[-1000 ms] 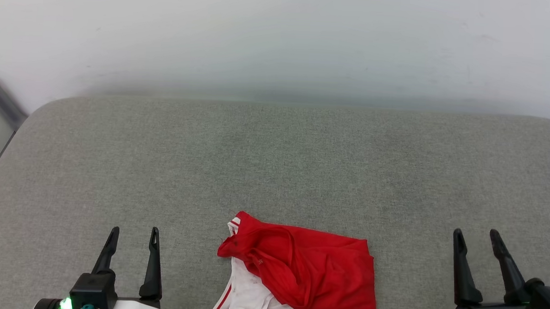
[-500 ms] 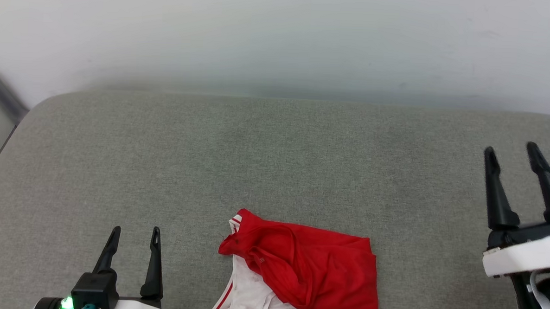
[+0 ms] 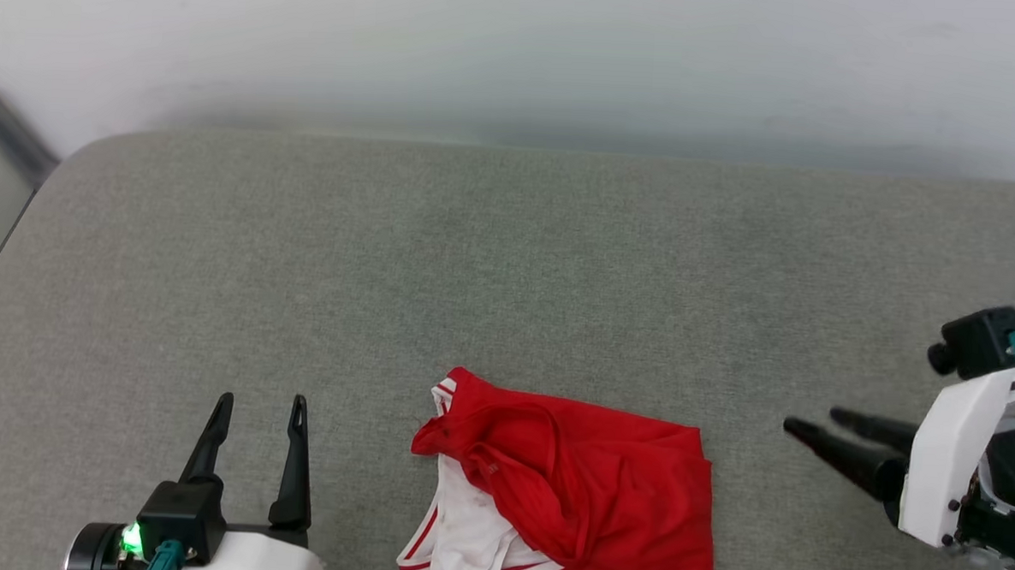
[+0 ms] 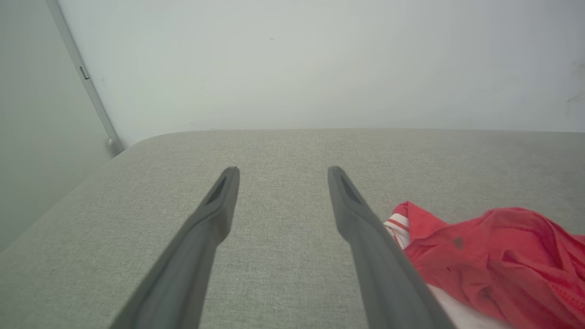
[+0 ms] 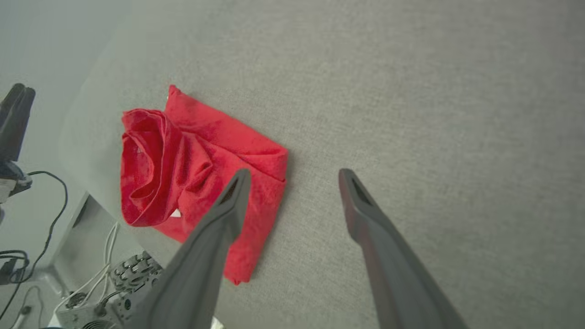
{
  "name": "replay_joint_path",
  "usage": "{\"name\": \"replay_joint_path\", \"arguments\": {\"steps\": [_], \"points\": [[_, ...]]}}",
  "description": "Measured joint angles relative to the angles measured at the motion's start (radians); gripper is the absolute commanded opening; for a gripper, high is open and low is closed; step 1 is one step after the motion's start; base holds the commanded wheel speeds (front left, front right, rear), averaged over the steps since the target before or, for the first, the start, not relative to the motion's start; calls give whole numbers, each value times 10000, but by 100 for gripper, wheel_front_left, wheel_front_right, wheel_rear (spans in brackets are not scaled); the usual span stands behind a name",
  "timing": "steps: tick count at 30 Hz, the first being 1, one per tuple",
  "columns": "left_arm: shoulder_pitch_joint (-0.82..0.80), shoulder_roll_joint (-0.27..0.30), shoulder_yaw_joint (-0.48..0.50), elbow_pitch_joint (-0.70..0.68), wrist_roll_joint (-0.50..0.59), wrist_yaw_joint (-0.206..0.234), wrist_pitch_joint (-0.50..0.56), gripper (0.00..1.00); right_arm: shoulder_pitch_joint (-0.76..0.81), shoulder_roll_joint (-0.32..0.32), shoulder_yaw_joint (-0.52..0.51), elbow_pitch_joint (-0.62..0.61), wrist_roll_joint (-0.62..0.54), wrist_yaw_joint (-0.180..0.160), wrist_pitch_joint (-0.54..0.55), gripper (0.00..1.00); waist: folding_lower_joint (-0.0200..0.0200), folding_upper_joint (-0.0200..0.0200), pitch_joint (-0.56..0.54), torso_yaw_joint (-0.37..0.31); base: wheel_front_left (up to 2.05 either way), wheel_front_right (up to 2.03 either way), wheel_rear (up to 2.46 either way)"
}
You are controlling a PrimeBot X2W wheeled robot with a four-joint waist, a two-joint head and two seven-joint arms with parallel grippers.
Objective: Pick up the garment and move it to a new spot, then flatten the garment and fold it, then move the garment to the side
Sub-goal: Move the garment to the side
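Two sets of jaws stand apart and empty, the left gripper parked left of the bunched red T-shirt at the desk's near edge, the right gripper pointing sideways as if aimed at it.

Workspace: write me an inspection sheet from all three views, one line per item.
Surface: grey fabric pad, flat, with rounded corners.
Job's things: garment, red with a white sleeve, crumpled at the pad's near edge, not flattened or folded.
Clutter: nothing seen.
Grippers: left gripper open, left of the garment and apart from it; right gripper open, fingers pointing toward the garment, apart from it.
Cables: dark cable and white cables below the pad's edge, beside a grey box.
Surroundings: pale wall behind; metal strip at far left.
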Motion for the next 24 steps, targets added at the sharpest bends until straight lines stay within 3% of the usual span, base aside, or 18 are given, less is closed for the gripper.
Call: {"name": "replay_joint_path", "arguments": {"steps": [3, 9, 24], "points": [[-186, 4, -61, -35, -13, -33, 0, 100, 54, -2, 84, 355, 740, 0, 918, 100, 0, 0, 225, 107, 0, 0, 0], [-529, 4, -205, -81, -82, -42, 0, 100, 202, 351, 458, 1166, 1277, -2, 1490, 100, 0, 0, 736, 399, 0, 0, 0], [-1100, 2, -543, 42, -253, 25, 0, 100, -436, 1475, 1992, 2890, 1515, 12, 531, 100, 0, 0, 1589, 1044, 0, 0, 0]]}}
